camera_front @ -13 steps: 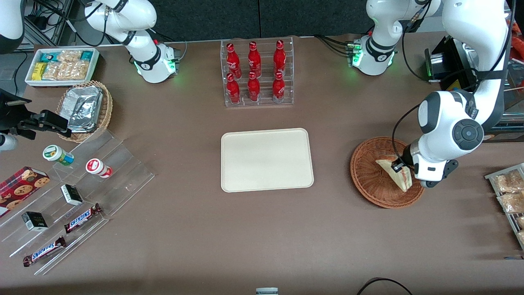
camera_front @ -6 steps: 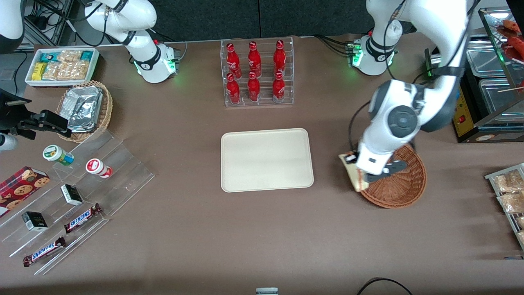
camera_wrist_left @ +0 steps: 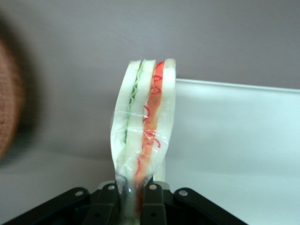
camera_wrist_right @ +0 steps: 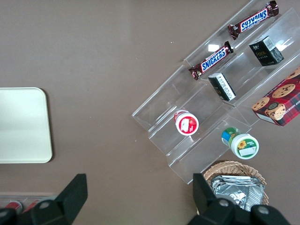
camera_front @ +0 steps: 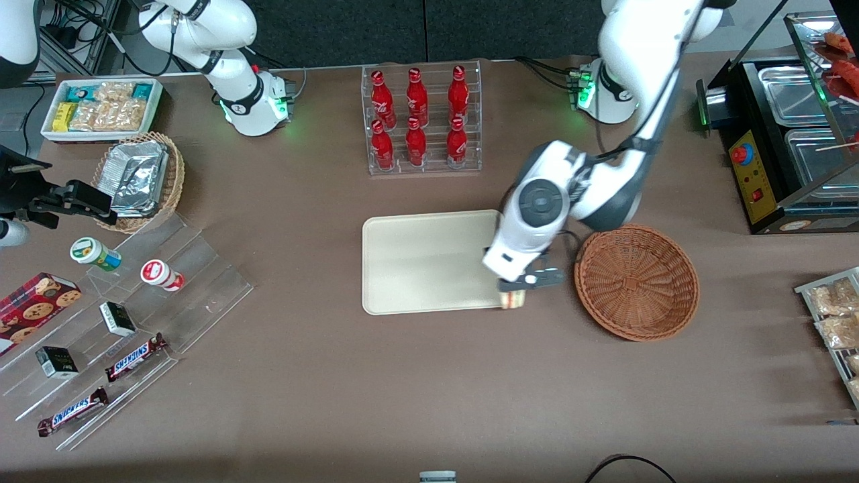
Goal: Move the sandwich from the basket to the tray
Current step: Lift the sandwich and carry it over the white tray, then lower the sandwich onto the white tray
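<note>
My left gripper (camera_front: 515,290) hangs over the corner of the cream tray (camera_front: 416,261) that lies nearest the basket and nearest the front camera. It is shut on the clear-wrapped sandwich (camera_wrist_left: 145,126), whose white bread and red and green filling stand up edge-on between the black fingers (camera_wrist_left: 152,201). In the front view only a small bit of the sandwich (camera_front: 513,301) shows under the wrist. The reddish-brown wicker basket (camera_front: 636,280) sits beside the tray toward the working arm's end, with nothing in it.
A clear rack of red bottles (camera_front: 419,121) stands farther from the camera than the tray. A tan basket of foil packets (camera_front: 139,180), a white tub of snacks (camera_front: 100,107) and a clear stepped stand (camera_front: 127,322) lie toward the parked arm's end. A metal appliance (camera_front: 792,141) stands at the working arm's end.
The left gripper lifted the sandwich out of the basket and carried it sideways to the tray's corner. The basket now holds nothing.
</note>
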